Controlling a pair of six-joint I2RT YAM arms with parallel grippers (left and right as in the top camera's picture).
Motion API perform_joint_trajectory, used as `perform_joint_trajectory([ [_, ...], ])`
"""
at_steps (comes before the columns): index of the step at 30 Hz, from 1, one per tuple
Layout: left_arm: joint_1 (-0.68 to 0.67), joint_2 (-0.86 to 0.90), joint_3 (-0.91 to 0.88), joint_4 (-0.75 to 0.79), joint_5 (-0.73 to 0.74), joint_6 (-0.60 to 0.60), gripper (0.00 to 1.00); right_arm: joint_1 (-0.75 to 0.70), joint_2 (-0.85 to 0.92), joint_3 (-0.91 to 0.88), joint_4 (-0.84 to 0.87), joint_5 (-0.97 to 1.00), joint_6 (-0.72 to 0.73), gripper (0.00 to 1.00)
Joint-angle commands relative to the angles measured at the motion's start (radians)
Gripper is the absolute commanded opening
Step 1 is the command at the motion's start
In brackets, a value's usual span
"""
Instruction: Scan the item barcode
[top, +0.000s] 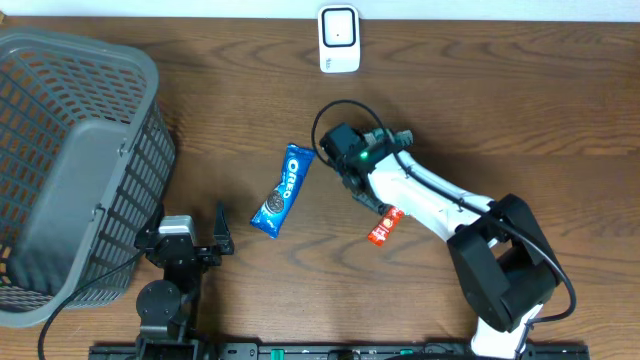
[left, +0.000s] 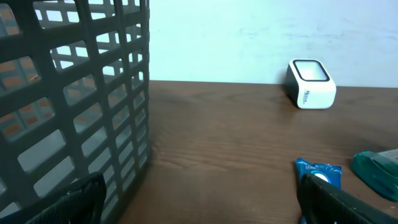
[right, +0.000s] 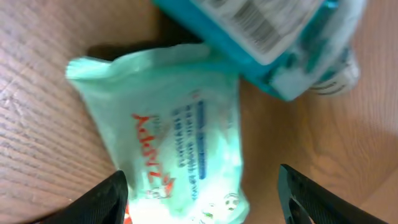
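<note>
The right pincer (right: 202, 175) hangs over the pale green soft packet (right: 168, 124) on the brown wooden tabletop (top: 500, 90). It might also pinch the teal barcode bottle (right: 261, 31) overlapping it. The right pincer is partly open and closing, the left pincer (top: 190, 240) is wide open; both are empty. There is one of each, plus one blue cookie packet (top: 282, 190), one small red packet (top: 384, 228), one white scanner box (top: 339, 38) and one grey plastic basket (top: 90, 42).

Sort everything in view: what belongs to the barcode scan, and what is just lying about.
Job, as it looks: white scanner; pale green packet; right gripper, open over it.
Lying about: Oreo pack; red packet; teal bottle; grey basket.
</note>
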Motion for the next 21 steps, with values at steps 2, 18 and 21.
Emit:
perform_joint_trajectory([
  [2,-0.003,0.000,-0.017,-0.029,-0.023,0.014,0.98,0.030,-0.019,-0.098,0.058,0.030,0.024,0.77],
  [18,-0.003,0.007,-0.017,-0.052,-0.023,0.013,0.98,0.038,0.042,-0.182,0.210,0.068,0.166,0.20],
  [21,-0.003,0.007,-0.017,-0.052,-0.023,0.014,0.98,0.038,0.032,-0.172,0.196,0.027,0.211,0.04],
])
